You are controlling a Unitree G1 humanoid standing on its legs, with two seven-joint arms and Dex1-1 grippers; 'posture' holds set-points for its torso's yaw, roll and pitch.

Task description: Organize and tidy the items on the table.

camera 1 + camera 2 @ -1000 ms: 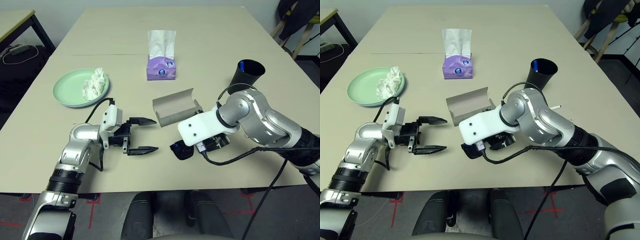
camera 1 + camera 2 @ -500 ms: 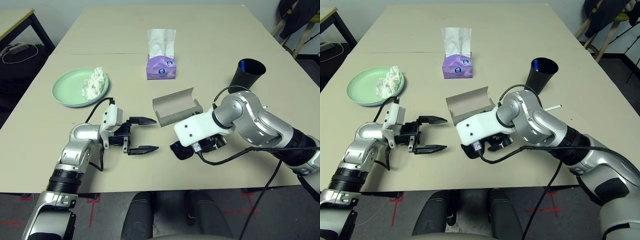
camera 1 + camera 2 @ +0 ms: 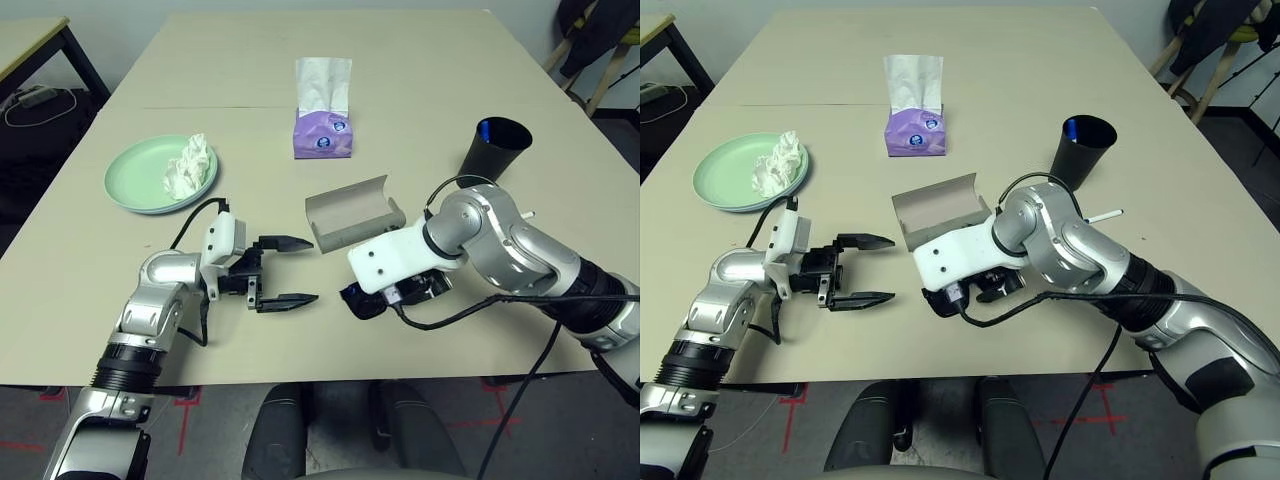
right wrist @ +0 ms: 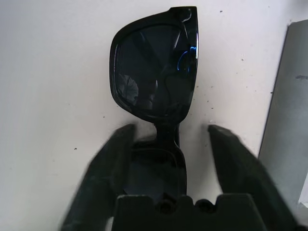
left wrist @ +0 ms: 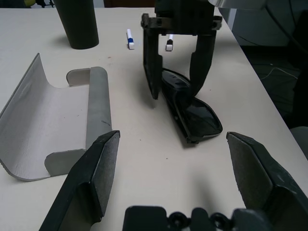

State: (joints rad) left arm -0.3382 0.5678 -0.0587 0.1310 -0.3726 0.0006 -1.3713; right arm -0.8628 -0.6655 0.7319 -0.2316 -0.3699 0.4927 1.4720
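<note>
near edge, centre: black sunglasses (image 5: 190, 108) beside open glasses case (image 5: 53, 130)
right gripper (image 5: 177, 91): straddling them, seemingly not yet clamped
left gripper (image 3: 290, 270): open, empty
step: grasp sunglasses
next: close, lift into case

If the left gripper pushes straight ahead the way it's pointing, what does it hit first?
Most likely the sunglasses, lying straight ahead of the open left gripper, with the right gripper straddling them. The open glasses case sits off to one side.
</note>
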